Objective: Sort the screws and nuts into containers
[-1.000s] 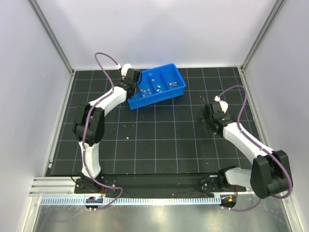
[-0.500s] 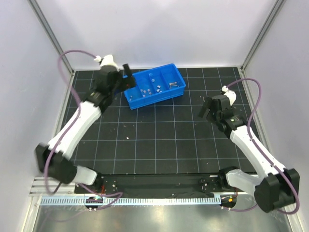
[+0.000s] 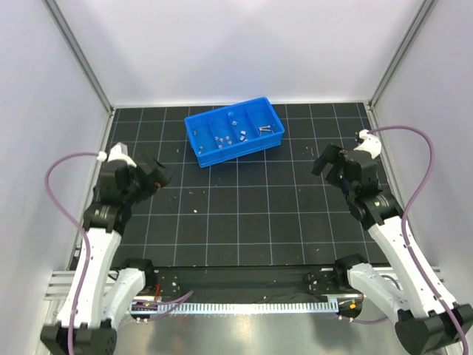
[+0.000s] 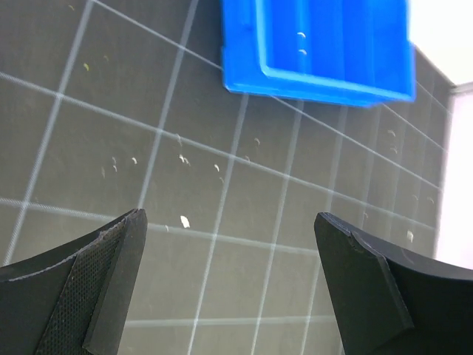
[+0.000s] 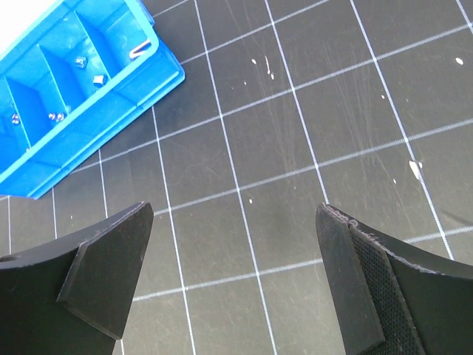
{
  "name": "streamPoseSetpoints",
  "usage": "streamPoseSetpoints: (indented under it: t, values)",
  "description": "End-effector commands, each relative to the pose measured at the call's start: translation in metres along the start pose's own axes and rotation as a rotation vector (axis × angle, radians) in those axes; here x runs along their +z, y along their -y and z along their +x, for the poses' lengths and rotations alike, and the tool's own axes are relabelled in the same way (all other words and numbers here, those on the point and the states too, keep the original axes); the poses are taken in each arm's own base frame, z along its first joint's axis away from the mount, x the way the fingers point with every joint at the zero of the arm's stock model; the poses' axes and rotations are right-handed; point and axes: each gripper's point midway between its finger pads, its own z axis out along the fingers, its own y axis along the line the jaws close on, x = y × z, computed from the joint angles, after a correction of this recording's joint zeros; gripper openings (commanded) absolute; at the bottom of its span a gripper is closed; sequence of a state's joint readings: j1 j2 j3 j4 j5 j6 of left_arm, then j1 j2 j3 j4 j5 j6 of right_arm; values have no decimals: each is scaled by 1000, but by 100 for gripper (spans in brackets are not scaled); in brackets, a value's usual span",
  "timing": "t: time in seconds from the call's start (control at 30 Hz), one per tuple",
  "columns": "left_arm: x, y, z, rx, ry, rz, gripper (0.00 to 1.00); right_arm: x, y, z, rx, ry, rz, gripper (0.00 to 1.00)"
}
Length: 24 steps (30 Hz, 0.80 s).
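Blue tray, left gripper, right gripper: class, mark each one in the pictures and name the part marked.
Blue tray (image 3: 244, 152), top view, its near outer wall.
Left gripper (image 4: 229, 229), left wrist view, midway between open fingertips.
Right gripper (image 5: 235, 222), right wrist view, midway between open fingertips.

white walls | aluminium corner posts | black grid mat, pale flecks | even light

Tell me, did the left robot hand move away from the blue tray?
Yes. The left gripper has pulled back from the blue tray, which stayed put, toward the near-left side of the mat.
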<state>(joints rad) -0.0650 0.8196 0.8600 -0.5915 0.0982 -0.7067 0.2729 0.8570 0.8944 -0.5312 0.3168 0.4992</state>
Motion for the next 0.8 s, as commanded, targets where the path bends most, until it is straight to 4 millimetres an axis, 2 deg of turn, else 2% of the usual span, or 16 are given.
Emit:
streamPoseSetpoints:
  t: [0.0, 0.03, 0.07, 0.1, 0.13, 0.2, 0.33, 0.4, 0.5, 0.77]
  values:
    - [-48, 29, -7, -1, 101, 178, 100, -10, 6, 8, 8, 17, -23, 100]
    - [-49, 24, -1, -4, 106, 177, 100, -15, 6, 6, 21, 45, -47, 100]
    - [-53, 22, 0, 1, 121, 185, 100, -12, 10, 20, 21, 29, -46, 100]
    - [-64, 20, -1, 14, 168, 199, 99, -12, 11, 25, 26, 27, -61, 100]
    - [-63, 14, 5, 12, 171, 187, 100, -12, 9, 26, 36, 43, -80, 100]
    - [-72, 6, 8, 28, 213, 183, 100, -13, 9, 39, 54, 36, -117, 100]
    - [-75, -11, 15, 65, 233, 139, 100, -8, 7, 52, 83, 34, -157, 99]
    - [-79, -5, 14, 97, 233, 168, 100, -5, 8, 54, 86, 30, -146, 99]
    - [-77, -7, 15, 92, 223, 154, 100, 0, 6, 56, 82, 9, -138, 100]
    - [-61, -3, 24, 96, 137, 162, 100, 1, 6, 51, 81, 9, -124, 100]
